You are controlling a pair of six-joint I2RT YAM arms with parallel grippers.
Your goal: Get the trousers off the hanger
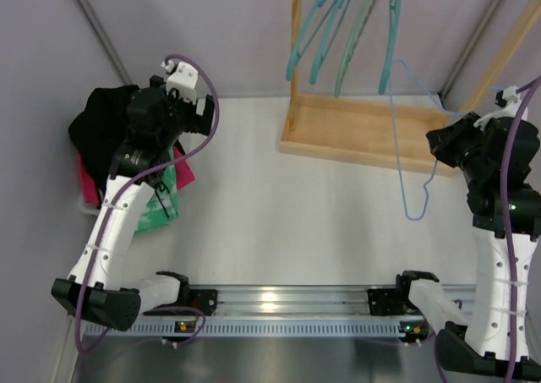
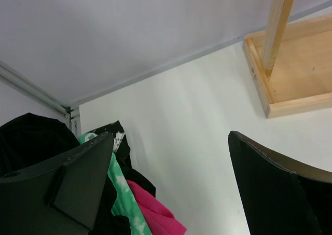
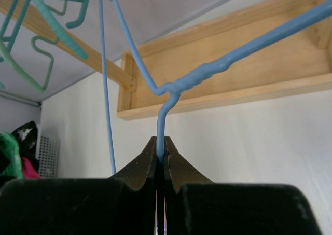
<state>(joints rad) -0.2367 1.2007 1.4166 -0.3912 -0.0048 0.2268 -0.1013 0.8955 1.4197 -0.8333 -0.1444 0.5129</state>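
The black trousers (image 1: 95, 126) lie heaped on a pile of cloth at the far left, apart from the hanger; they also show at the left edge of the left wrist view (image 2: 28, 139). My left gripper (image 1: 199, 109) is open and empty beside that pile, its fingers (image 2: 78, 185) spread wide over bare table. The light-blue wire hanger (image 1: 412, 159) hangs bare at the right. My right gripper (image 1: 437, 144) is shut on one shoulder of the hanger, with the twisted wire and other shoulder just above the tips.
Green-and-white cloth (image 2: 120, 191) and pink cloth (image 2: 155, 214) lie under the trousers in a white basket (image 3: 47, 157). A wooden rack (image 1: 363, 129) with several teal plastic hangers (image 1: 338, 28) stands at the back right. A metal rail (image 1: 287, 303) runs along the near edge.
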